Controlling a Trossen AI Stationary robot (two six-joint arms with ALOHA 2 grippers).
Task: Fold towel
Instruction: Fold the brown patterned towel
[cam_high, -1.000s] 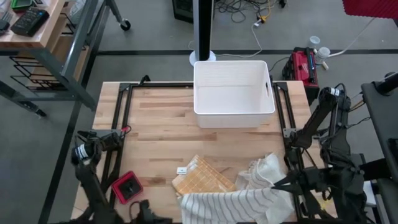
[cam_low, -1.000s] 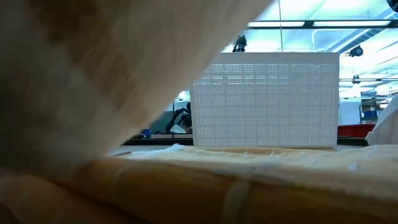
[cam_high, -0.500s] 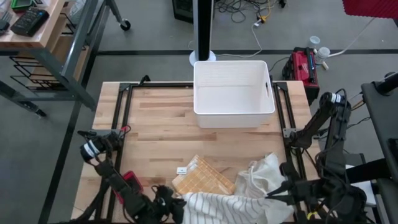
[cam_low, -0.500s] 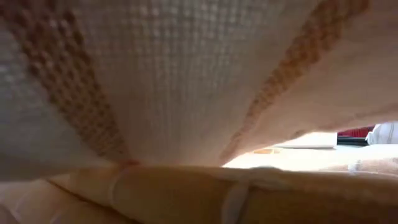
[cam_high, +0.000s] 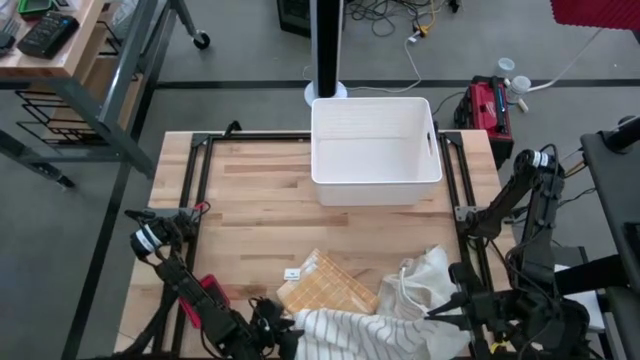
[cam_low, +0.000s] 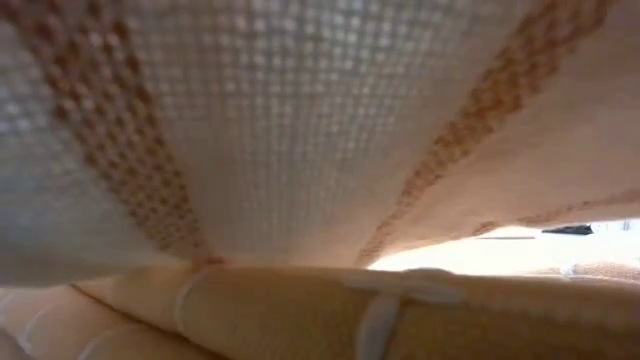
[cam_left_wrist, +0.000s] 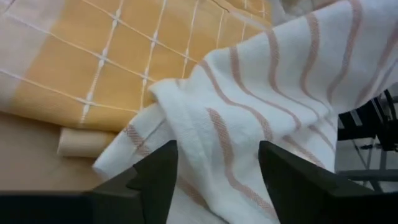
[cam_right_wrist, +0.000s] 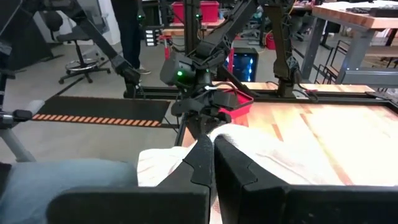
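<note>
A white towel with tan stripes (cam_high: 370, 332) lies bunched at the table's near edge, partly over a folded yellow checked towel (cam_high: 325, 285). In the low view the striped towel (cam_low: 300, 120) hangs close over the yellow towel (cam_low: 300, 310). My left gripper (cam_left_wrist: 214, 180) is open at the striped towel's left end (cam_left_wrist: 186, 124); its fingers stand on either side of a rumpled corner, and I cannot tell whether they touch it. My right gripper (cam_right_wrist: 210, 146) is shut at the striped towel's right end (cam_high: 450, 312). My right gripper pinches the striped towel's right end (cam_right_wrist: 239, 134) between its two shut fingers. The fingers come nearly level from the table's right side. The cloth (cam_right_wrist: 161, 162) falls away slack from the fingertips toward the table; edge or fold, one layer or several, I cannot tell.
A cream cloth (cam_high: 420, 275) lies crumpled beside the yellow towel, near my right gripper. A white bin (cam_high: 375, 150) stands at the far middle. A red object (cam_high: 205, 292) lies under my left arm at the near left. Bare wood (cam_high: 260, 200) lies between.
My left gripper has gone down and toward the table's right edge, up to the yellow towel. The striped towel, stretched between both grippers a second ago, has gone slack; its left part has sunk and now hangs across the low view, hiding the bin there.
</note>
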